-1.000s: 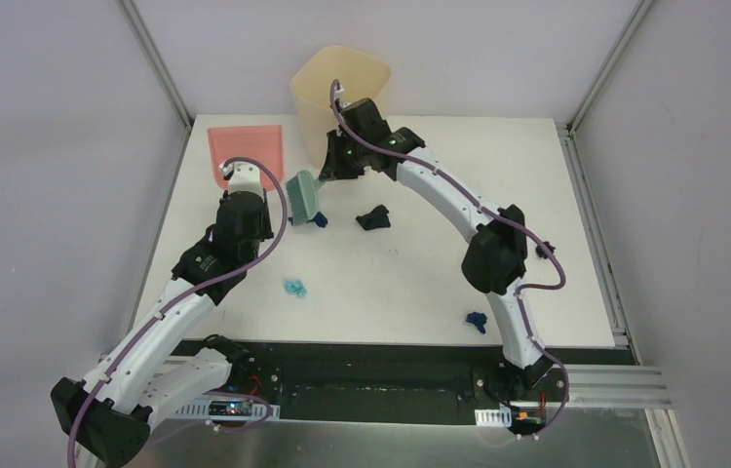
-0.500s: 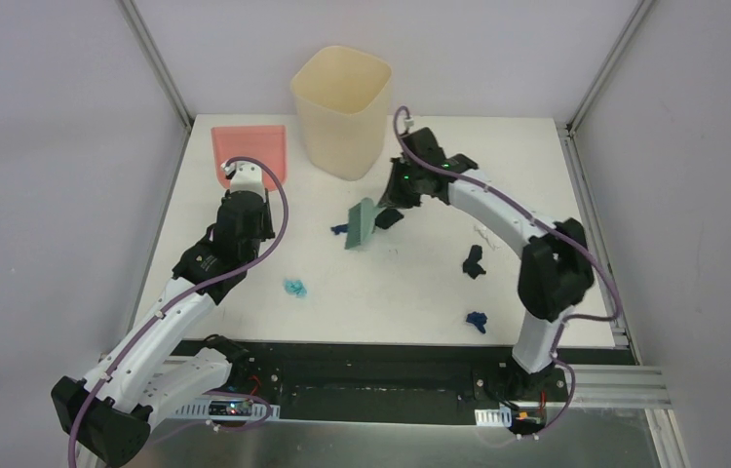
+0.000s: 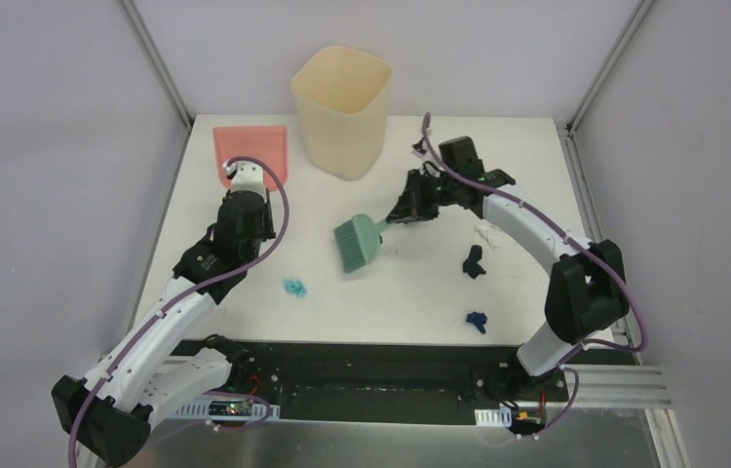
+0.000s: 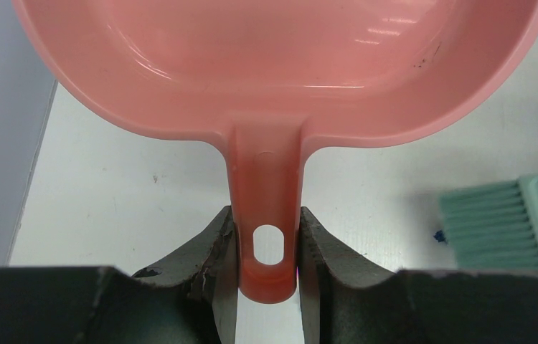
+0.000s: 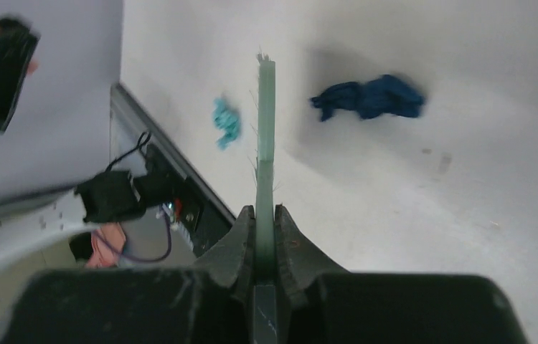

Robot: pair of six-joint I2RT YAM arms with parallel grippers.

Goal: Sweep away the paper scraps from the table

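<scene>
Green hand brush (image 3: 355,242) sits mid-table in the top view, its handle pinched in the right gripper (image 3: 410,208); I can't tell if the bristles touch down. Paper scraps (image 3: 294,288) are scattered on the table (image 3: 391,302): teal scrap left of centre, with black scrap (image 3: 475,261), white scrap (image 3: 486,232) and dark blue scrap (image 3: 477,319) on the right, all apart from the brush. Cream bin (image 3: 340,97) at the back.

Left wrist: left gripper (image 4: 266,240) jaws clamp the pink dustpan (image 4: 280,64) by its handle, brush head off to the right.

Right wrist: jaws pressed tight on the brush handle, brush edge-on. A second blue wad (image 5: 368,97) lies just beside the head, the teal scrap further off.

The wads look light, soft and crumpled, so they'll likely roll or skip. Don't grip them; push low with the bristle edge.
</scene>
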